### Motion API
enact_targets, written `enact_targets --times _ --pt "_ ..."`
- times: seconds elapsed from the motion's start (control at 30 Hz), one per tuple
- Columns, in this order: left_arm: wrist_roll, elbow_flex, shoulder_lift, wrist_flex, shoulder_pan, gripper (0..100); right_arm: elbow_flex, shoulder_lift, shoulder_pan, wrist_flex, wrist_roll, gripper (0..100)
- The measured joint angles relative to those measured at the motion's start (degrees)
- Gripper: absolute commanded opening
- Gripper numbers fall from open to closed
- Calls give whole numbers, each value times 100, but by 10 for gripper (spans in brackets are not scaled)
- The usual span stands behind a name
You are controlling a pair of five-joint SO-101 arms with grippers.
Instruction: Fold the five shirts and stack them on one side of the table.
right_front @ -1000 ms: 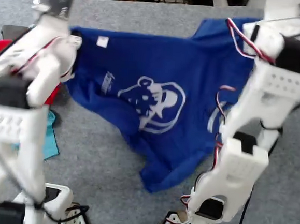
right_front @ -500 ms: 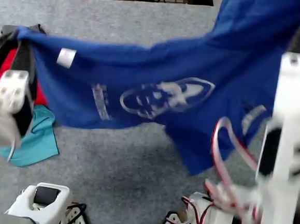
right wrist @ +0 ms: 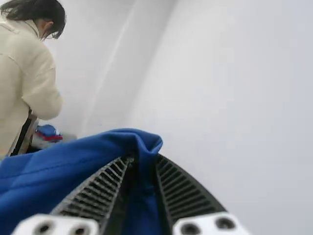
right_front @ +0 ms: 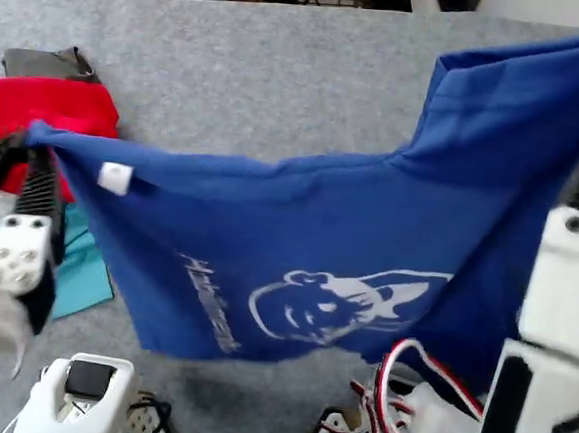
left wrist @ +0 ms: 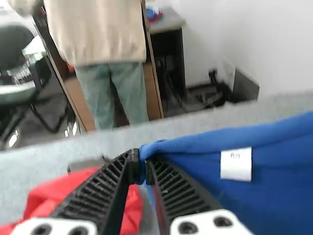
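1. The left gripper (left wrist: pixel 139 164) was clamped on an edge corner of the blue shirt (right_front: pixel 348 241), its jaws nearly together with only cloth between them.
2. The right gripper (right wrist: pixel 143 164) was pinched the same way on a bunched fold of that shirt, held up high with bare wall behind it.
3. The shirt hung stretched between the two grippers above the table (right_front: pixel 260 84), print facing the high camera. Its right end sat higher and its lower hem drooped toward the arm bases.
4. Likely reason for the two-point hold: pulling the cloth taut in the air so it could be laid flat for folding. No fold had been made yet.
5. A red shirt (right_front: pixel 47 107), a teal shirt (right_front: pixel 85 271) and a dark garment (right_front: pixel 41 62) lay on the left arm's side of the table, close to the left gripper. This was probably the pile side, but it was unclear whether any were folded.
6. Risk: both holds were thin corner pinches, so the cloth could slip under tension.
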Motion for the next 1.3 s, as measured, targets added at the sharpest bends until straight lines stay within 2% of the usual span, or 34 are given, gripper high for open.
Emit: enact_targets --times 0.1,0.2,0.27,0.4,0.53,0.57,0.63,0.77,0.9,1.13,1.3 --pt "-9 1196 -53 -378 0 29 677 413 18 141 79 14" --pt "-26 2778 0 -1530 0 29 1670 1116 18 -79 88 14" --pt "-26 4070 141 -2787 -18 29 2330 1618 18 -536 79 14" --pt "-26 6330 809 -5987 -141 29 3446 2611 9 -1996 -114 14" --pt "-26 6681 1820 -8862 -176 29 3842 3543 -26 -3516 -167 14" --pt "-26 6549 2163 -9319 -185 29 3842 3719 -62 -3851 -167 14" --pt "-26 6040 2945 -9697 -202 28 3842 4070 -105 -4536 -167 14" --pt "-26 4659 4510 -9776 -211 28 3710 4712 -211 -5380 -176 14" --pt "-26 3657 5134 -8879 -220 28 3305 5134 -290 -5231 -167 14" --pt "-26 3499 5160 -6927 -246 29 2919 5266 -308 -3297 -132 14" --pt "-123 3499 5160 -5380 -220 28 2919 5266 -308 -1609 730 14"
